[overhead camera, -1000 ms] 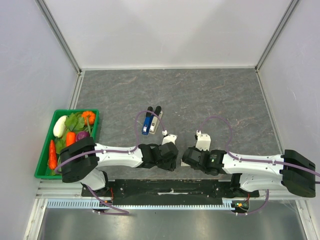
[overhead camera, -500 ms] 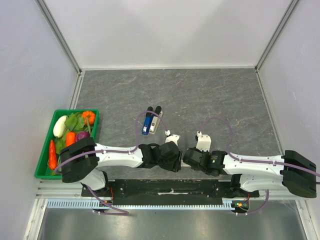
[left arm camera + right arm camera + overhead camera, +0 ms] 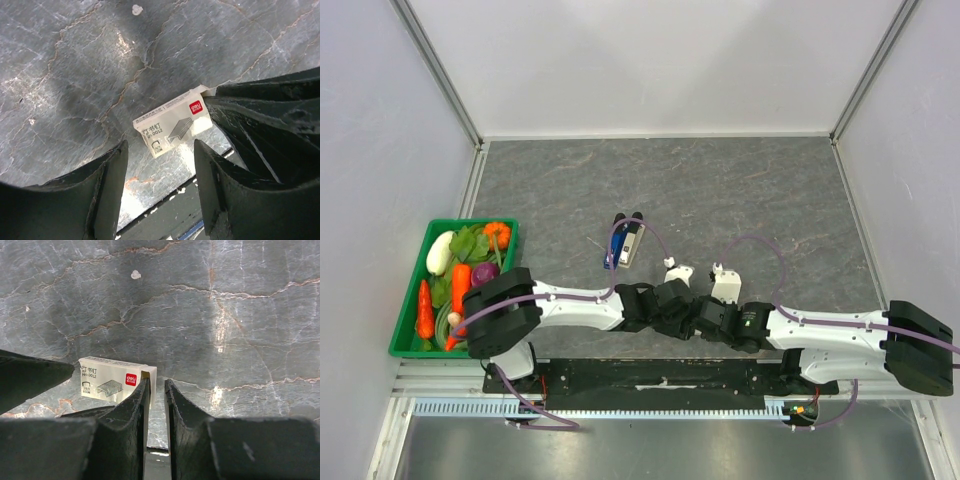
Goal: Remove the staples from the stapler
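Both empty, my left gripper (image 3: pixel 160 145) wide open, my right gripper (image 3: pixel 156 382) barely parted; the stapler (image 3: pixel 631 243) ahead-left of them seems rigid, slippery metal, best pinched across its sides.

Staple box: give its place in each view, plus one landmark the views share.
Top external: not made out; hidden or too small among the arms.
Left wrist: staple box mid-frame, between the left gripper's jaws.
Right wrist: staple box lower left, just left of the right gripper's jaws.
Shared landmark: the white speck on the table, near the top in both wrist views.
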